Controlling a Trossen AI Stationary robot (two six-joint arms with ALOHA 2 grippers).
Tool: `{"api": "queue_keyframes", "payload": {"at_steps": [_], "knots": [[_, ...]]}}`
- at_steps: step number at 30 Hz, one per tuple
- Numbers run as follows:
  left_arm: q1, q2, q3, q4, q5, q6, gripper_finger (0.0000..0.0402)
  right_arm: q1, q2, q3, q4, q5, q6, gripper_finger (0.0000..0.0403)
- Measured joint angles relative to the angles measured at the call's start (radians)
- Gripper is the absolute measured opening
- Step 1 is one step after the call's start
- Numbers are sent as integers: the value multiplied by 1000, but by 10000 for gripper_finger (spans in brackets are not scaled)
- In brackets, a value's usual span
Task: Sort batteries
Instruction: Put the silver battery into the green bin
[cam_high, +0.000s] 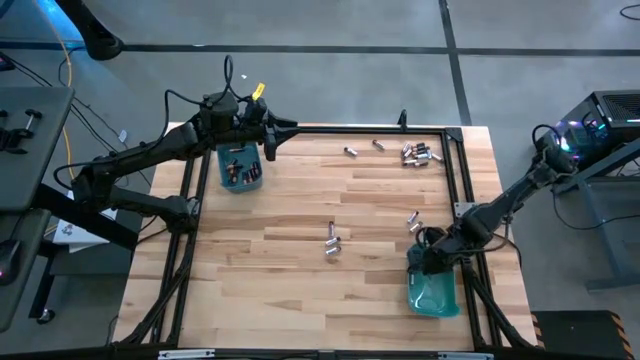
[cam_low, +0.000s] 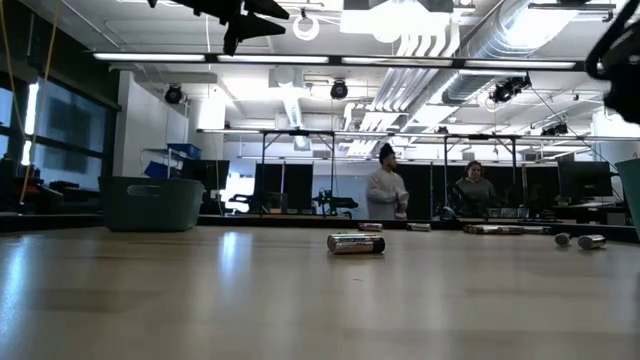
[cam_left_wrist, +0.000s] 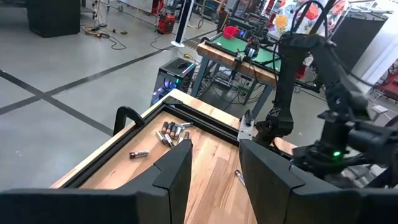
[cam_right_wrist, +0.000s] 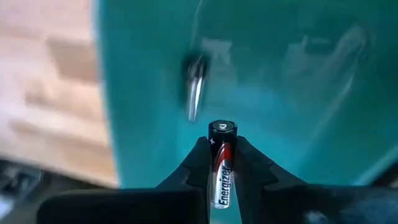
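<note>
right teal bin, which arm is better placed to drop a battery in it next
Right. The right gripper already pinches a battery directly over the right teal bin; the left gripper hangs open by the far-left bin.

Even indoor light, soft shadows, blur only close in

Ceiling strip lights (cam_low: 300, 57) lit the room brightly and left a pale sheen on the wooden table (cam_low: 200, 290), whose near edge was out of focus. In the right wrist view, the teal bin (cam_right_wrist: 280, 93) and a silvery battery (cam_right_wrist: 195, 87) inside it were smeared with blur, while the gripped Energizer battery (cam_right_wrist: 221, 163) stayed sharp.
</note>
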Motion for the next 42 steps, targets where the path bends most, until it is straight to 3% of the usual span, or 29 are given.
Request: {"api": "queue_keyframes", "payload": {"at_steps": [11,19,27,34,39,42], "knots": [[0,0,0,0,0,-18,129,-5,83,-107,120,26,-10,28],[0,0,0,1,-1,-21,129,-5,108,-107,172,28,-30,61],[0,0,0,3,-1,-26,129,-5,78,-107,207,-74,-18,110],[0,0,0,3,-1,-27,129,-5,-40,-63,178,-150,57,145],[0,0,0,4,-1,-27,129,-5,-110,104,-49,-64,62,144],[0,0,0,6,-1,-27,129,-5,-130,211,-204,99,54,145]]}}
